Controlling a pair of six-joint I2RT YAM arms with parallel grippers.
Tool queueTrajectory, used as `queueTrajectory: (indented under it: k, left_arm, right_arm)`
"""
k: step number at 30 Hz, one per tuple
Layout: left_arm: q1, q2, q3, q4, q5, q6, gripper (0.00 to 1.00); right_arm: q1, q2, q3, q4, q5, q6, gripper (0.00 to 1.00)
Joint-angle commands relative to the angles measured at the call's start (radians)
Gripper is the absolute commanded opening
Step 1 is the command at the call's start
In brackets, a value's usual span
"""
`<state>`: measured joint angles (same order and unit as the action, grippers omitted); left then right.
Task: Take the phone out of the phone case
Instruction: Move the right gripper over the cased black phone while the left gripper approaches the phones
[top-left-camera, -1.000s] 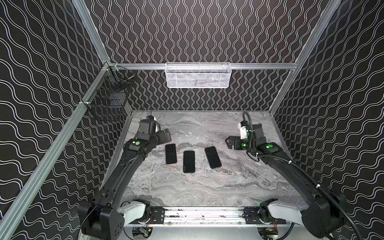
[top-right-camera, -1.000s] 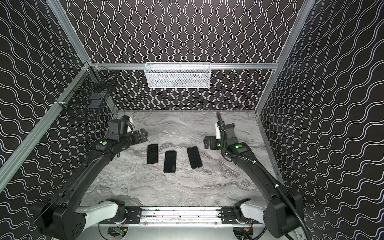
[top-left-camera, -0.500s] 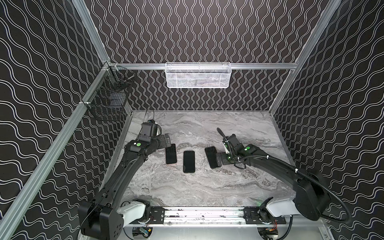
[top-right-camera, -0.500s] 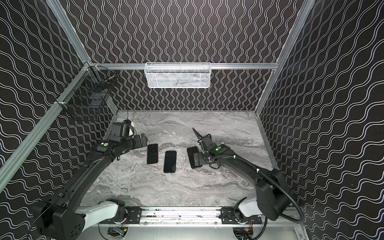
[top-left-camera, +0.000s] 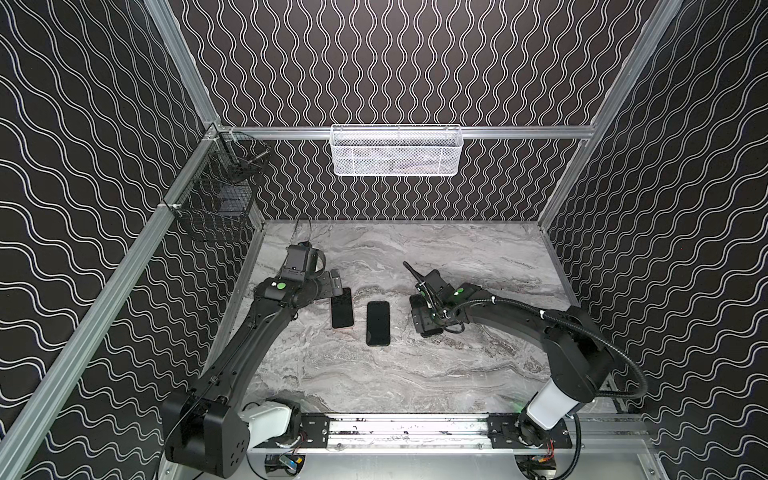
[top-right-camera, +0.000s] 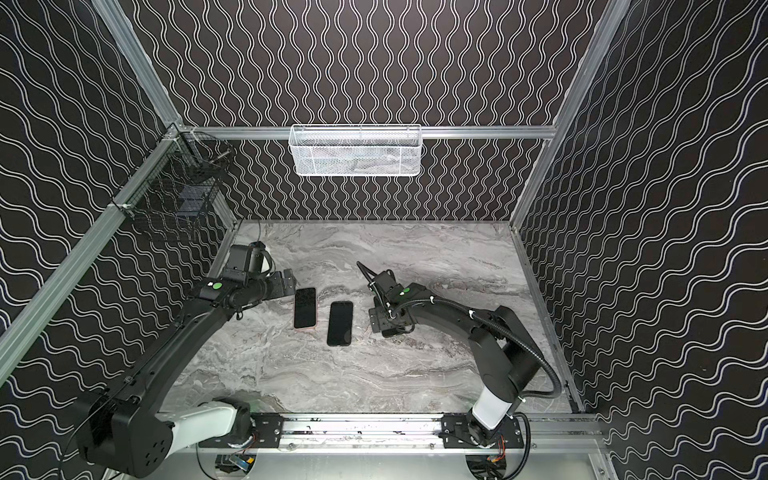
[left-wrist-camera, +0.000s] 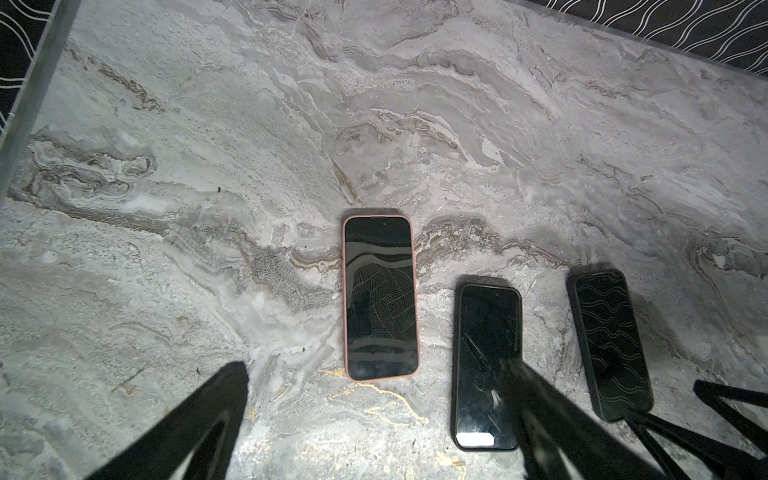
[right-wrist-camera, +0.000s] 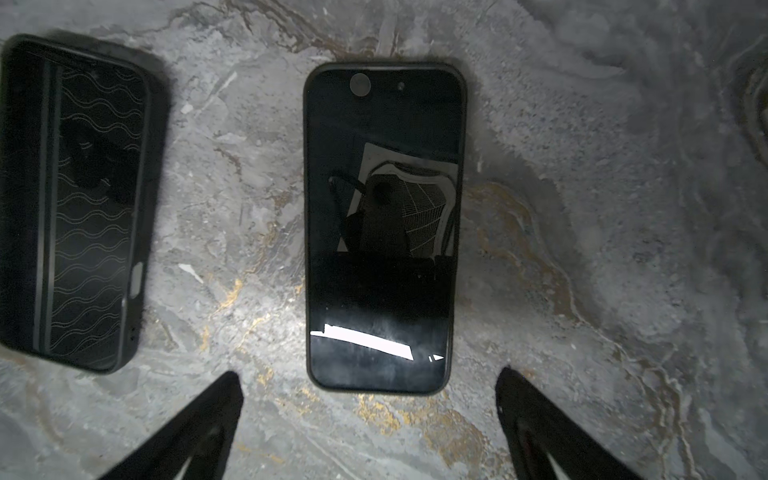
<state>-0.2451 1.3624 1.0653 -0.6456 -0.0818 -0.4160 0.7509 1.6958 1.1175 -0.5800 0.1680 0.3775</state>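
Right jaws wide apart, black-cased phone (right-wrist-camera: 380, 228) flat on worktop (right-wrist-camera: 582, 291) just ahead. Left jaws apart, pink-cased phone (left-wrist-camera: 380, 297) ahead. Might go wrong: thin edge slips out, phone skids away.

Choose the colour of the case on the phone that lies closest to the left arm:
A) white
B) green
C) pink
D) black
C: a pink rim runs around the dark screen of the left phone, while the middle phone and the right phone sit in black cases.
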Motion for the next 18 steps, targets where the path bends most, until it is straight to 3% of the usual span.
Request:
queueTrajectory:
  k: [1, 18]
  left_arm:
    - [0.000, -0.006, -0.002, 0.028, -0.002, -0.011, 0.99]
    - [-0.001, 0.005, 0.003, 0.017, 0.011, -0.016, 0.99]
  right_arm:
    - [0.002, 0.016, 0.003, 0.025, 0.019, 0.004, 0.97]
    - [0.002, 0.128, 0.026, 0.067, -0.006, -0.035, 0.94]
